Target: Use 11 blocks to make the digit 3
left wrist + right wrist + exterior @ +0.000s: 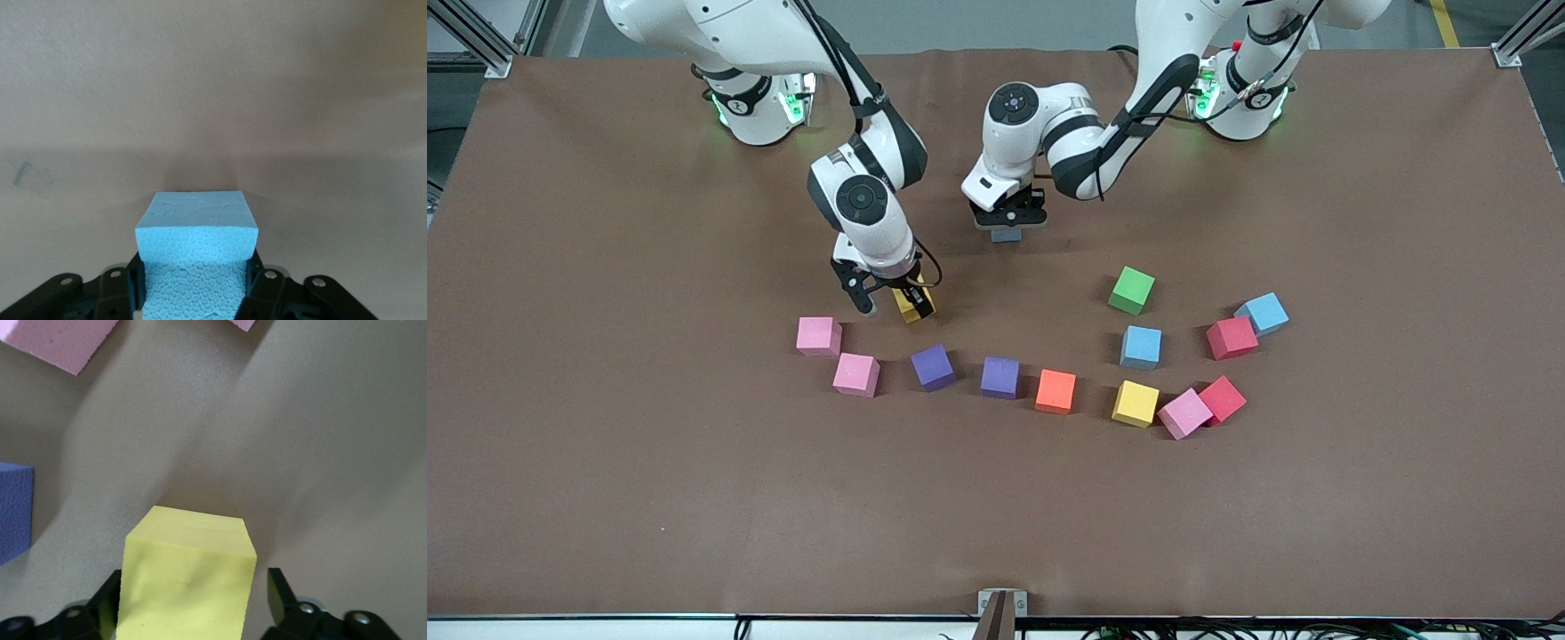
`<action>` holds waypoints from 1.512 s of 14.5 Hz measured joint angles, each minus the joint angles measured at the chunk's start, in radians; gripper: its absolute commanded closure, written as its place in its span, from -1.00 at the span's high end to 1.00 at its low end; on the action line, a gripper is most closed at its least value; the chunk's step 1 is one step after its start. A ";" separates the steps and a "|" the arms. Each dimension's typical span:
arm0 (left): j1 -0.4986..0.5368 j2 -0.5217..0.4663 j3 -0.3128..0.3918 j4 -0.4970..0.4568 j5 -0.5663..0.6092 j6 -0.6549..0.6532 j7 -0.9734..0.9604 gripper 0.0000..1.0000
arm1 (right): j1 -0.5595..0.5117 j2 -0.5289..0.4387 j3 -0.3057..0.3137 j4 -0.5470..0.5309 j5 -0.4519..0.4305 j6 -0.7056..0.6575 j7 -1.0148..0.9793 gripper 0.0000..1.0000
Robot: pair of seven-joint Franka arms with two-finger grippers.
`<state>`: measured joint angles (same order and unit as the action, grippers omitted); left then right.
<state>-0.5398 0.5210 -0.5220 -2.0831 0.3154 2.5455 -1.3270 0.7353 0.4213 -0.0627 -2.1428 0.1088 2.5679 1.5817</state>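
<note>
Both arms are busy, and no digit 3 has taken shape yet on the brown table (605,498). The left gripper (1007,224), hanging over the bare middle toward the robots' edge, has its fingers clamped tight on a light blue block (197,257), whose pebbled foam grain shows clearly in the left wrist view. The right gripper (891,298) is down just above the loose row, straddling a yellow block (187,580); one finger (283,590) stands visibly apart from the cube's side, so the jaws look partly open and the grip isn't firm. This looks like the gathering stage: one cube carried, one being taken or set down. Next, I'd judge, the blue cube needs a flat landing on open table as a seed for the figure. The rest wait scattered in an arc across the table's middle: pink blocks (819,336), purple blocks (933,367), an orange block (1056,391), a green block (1132,290), all matte, sharp-edged foam cubes, plus red cubes (1232,338) toward the left arm's end.
</note>
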 measured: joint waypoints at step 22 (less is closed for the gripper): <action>0.025 0.032 0.007 0.125 0.023 -0.042 0.070 0.99 | 0.015 -0.231 -0.010 -0.186 0.002 -0.052 0.358 -0.99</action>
<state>-0.5146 0.5529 -0.5151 -1.9581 0.3380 2.5039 -1.2570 0.7507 0.1903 -0.0723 -2.3293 0.1108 2.5158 1.9392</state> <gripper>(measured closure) 0.000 0.379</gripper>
